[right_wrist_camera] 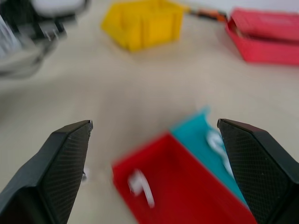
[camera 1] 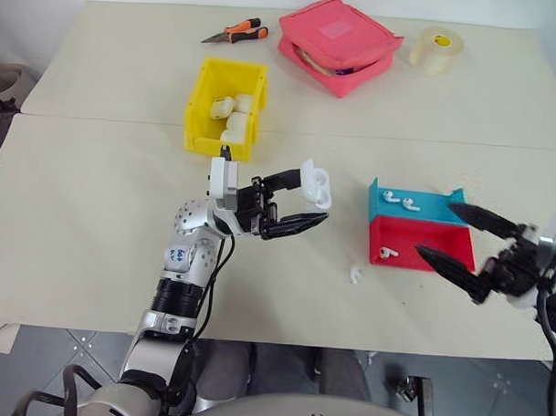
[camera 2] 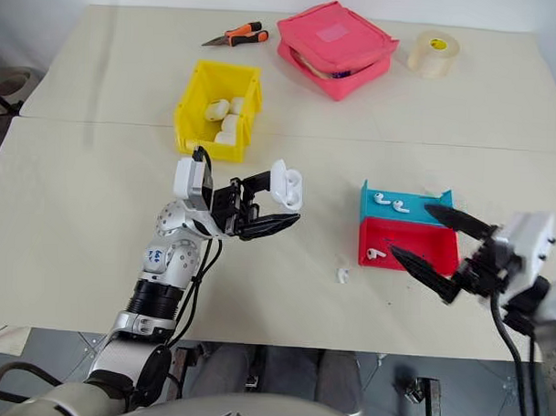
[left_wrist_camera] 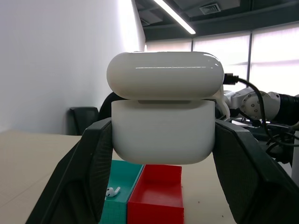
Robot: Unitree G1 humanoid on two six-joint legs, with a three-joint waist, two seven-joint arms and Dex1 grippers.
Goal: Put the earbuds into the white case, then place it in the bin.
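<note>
Left claw [camera 1: 301,201] raised mid-bench, pointing right, clamping white case [camera 1: 315,183]; right claw [camera 1: 459,242] spread wide, empty, beside red tray [camera 1: 421,239].

From my seat, the widest free stretch of the cream tabletop [camera 1: 94,256] lies on my left, bare from the near edge up to the small yellow plastic bin [camera 1: 225,106]. Between that bin and the joined blue tray [camera 1: 415,204] and red tray [camera 1: 418,242] the lane is partly blocked by my left gripper [camera 1: 301,201], clamped on the glossy white case [camera 1: 316,184] above the table. A lone white earbud [camera 1: 355,275] lies loose just before the red tray. My right gripper [camera 1: 446,239], jaws wide, crowds the trays' right side. Far back, orange-handled pliers [camera 1: 237,31], a pink zipped pouch [camera 1: 338,44] and a tape roll [camera 1: 436,49] line the edge.
</note>
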